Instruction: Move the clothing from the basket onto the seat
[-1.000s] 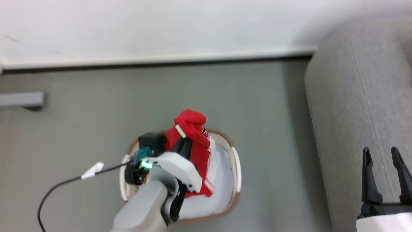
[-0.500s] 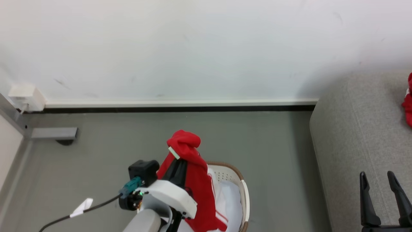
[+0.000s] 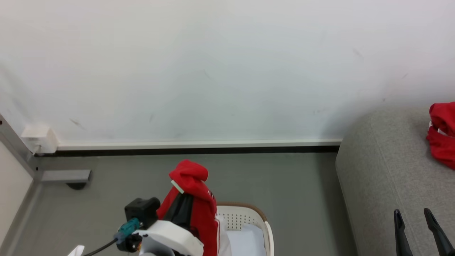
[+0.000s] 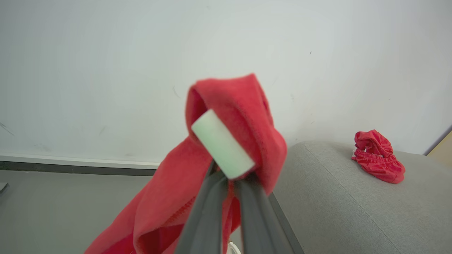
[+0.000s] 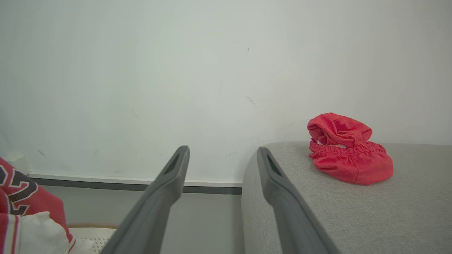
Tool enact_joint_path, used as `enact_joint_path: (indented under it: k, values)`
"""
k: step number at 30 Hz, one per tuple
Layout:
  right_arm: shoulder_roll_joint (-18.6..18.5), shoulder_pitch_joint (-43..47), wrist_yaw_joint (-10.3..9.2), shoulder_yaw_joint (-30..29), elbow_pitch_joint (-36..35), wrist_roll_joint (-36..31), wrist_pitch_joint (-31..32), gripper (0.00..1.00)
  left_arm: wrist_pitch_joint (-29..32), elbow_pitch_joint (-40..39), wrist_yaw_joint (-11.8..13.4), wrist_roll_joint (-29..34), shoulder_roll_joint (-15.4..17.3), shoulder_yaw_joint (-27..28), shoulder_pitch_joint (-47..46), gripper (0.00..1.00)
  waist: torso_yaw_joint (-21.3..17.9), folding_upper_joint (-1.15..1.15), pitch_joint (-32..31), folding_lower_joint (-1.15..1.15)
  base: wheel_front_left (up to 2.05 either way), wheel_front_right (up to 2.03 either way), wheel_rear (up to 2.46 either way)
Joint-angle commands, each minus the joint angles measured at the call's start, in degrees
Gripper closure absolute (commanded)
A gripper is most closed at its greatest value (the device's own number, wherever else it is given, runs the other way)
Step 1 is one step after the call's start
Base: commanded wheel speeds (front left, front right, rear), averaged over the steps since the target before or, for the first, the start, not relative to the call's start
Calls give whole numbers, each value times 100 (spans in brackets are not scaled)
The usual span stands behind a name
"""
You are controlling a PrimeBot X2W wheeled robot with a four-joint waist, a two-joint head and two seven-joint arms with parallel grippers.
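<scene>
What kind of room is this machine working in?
Likely a sparse indoor room, perhaps a living-room test space: a grey sofa by a bare white wall, and a laundry basket on the grey floor.

I see one red garment (image 3: 193, 202) hanging up over the cream basket (image 3: 236, 217); a second garment (image 3: 442, 137) lies crumpled on the grey seat (image 3: 384, 185), well apart
</scene>
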Motion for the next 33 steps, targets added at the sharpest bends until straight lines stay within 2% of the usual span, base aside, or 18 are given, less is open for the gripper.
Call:
enact_joint_path:
  k: [1, 14, 19, 24, 33]
  values:
    - [-44, 97, -14, -25, -4, -1, 3, 0, -4, -53, -3, 32, 45, 20, 98, 100, -16, 0, -72, 1, 0, 0, 0]
    - [20, 209, -13, -25, -42, 31, 2, 0, 136, -613, 140, -84, 254, 79, 361, 100, -1, 0, -196, 1, 0, 0, 0]
    - [-104, 68, -13, 233, -82, 81, 3, 0, 250, -903, 137, -10, 275, -11, 263, 100, 20, 0, -170, 1, 0, 0, 0]
    - [-317, -203, -13, 827, -111, 180, 2, 0, 420, -1235, 116, 37, 215, -166, 122, 100, 1, 0, -130, 1, 0, 0, 0]
    - [-730, -1048, -13, 2518, -2, 490, 2, 0, 693, -1577, 39, 51, 58, -504, -148, 100, -30, 0, -43, 1, 0, 0, 0]
